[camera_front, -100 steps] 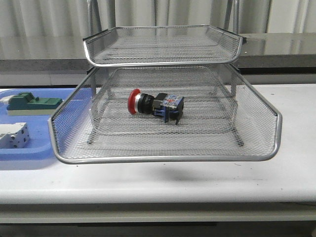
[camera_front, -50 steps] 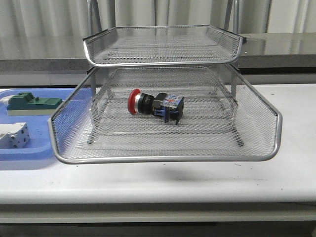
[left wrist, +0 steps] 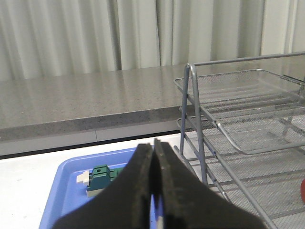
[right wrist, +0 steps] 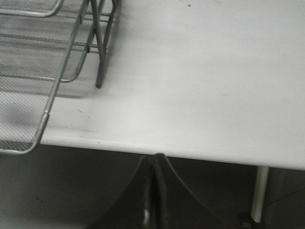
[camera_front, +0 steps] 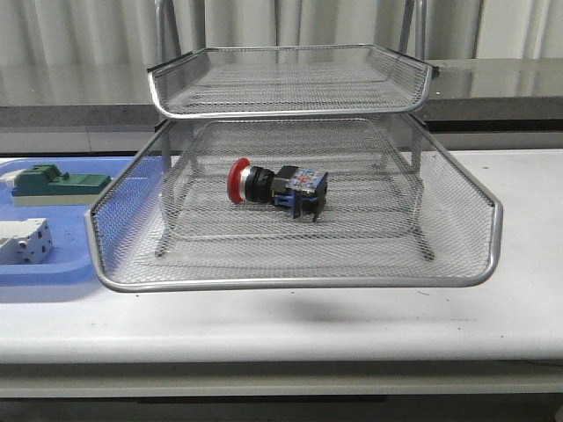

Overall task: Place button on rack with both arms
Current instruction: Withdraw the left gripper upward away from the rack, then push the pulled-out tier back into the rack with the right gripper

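**Button resting in the rack, both grippers empty**

Nothing in the rack has moved since the earlier frames. The red-headed button (camera_front: 277, 186) lies on its side in the wire-mesh rack's (camera_front: 295, 283) lower tier. The left gripper (left wrist: 153, 183) and right gripper (right wrist: 154, 191) both have jaws pressed together, holding nothing.

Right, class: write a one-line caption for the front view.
Red-headed button lying on its side in a tier of the wire rack, blue tray alongside.

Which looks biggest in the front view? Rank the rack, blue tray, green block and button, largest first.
1. Rack
2. Blue tray, though it runs off the picture's edge
3. Green block
4. Button, about the green block's size, so that order is unsure
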Robot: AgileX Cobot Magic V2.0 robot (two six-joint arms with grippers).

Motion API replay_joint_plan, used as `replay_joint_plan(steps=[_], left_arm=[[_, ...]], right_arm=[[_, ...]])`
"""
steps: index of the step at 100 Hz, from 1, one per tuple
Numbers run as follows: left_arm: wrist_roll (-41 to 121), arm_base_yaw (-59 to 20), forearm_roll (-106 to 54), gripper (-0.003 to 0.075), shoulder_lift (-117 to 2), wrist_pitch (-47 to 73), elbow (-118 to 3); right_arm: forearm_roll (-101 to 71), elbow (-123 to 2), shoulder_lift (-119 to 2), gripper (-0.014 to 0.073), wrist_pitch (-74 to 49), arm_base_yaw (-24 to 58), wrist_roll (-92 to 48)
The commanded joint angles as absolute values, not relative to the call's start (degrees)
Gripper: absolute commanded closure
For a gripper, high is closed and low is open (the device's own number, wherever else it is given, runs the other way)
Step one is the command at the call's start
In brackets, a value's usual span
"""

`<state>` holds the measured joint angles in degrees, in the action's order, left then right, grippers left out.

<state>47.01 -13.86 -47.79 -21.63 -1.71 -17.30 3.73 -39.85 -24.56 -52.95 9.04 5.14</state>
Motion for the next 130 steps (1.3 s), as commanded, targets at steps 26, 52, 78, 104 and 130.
replay_joint_plan(steps=[26, 52, 78, 104, 130], left_arm=[[47.03, -14.33, -47.84, 0.0741, -21.89, -4.27, -18.9], [47.03, -14.33, -47.84, 0.0741, -21.89, -4.27, -18.9], [46.94, -14.33, -47.84, 0.0741, -21.89, -4.27, -18.9], [46.94, -14.33, -47.84, 0.0741, -21.89, -4.27, -18.9], [46.94, -14.33, -47.84, 0.0741, -21.89, -4.27, -18.9]], right_arm=[[-11.3, -41.24, -33.55, 0.0662, -48.05, 8.87, 4.41], [-16.26, -41.24, -46.65, 0.0662, -48.43, 9.04, -1.94], [-21.61, -40.43, -54.26, 0.0662, -44.17, 16.07, -4.35], [-24.31, -38.02, -61.26, 0.0661, -37.37, 26.38, -4.23], [-27.07, -38.02, -68.24, 0.0661, -30.02, 34.57, -4.1]])
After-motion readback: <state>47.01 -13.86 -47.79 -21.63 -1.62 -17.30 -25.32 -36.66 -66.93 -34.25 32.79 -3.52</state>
